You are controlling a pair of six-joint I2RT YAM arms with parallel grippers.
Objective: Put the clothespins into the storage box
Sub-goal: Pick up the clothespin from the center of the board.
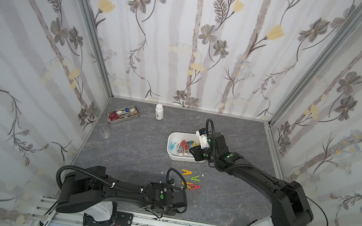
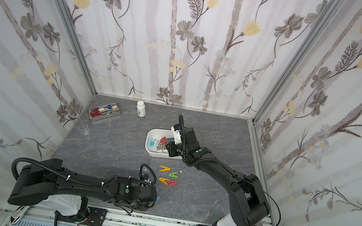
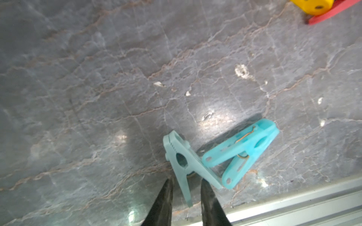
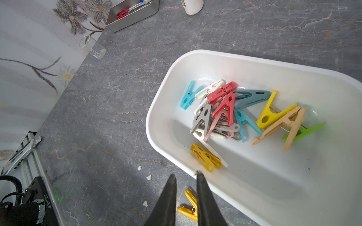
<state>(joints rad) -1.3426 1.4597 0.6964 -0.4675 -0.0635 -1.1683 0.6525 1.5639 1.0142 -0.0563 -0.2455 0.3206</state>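
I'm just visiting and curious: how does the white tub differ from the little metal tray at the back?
The white tub is rounded plastic; the metal tray is grey with squarer corners. The tub holds a heap of coloured clothespins; the tray holds red-handled scissors and other tools. The tub sits mid-table; the tray lies in the far corner by the wall. Both are shallow and open-topped.

Yellow clothespin (image 3: pixel 309 6) and red clothespin (image 3: pixel 337 11) — halfway off the edge
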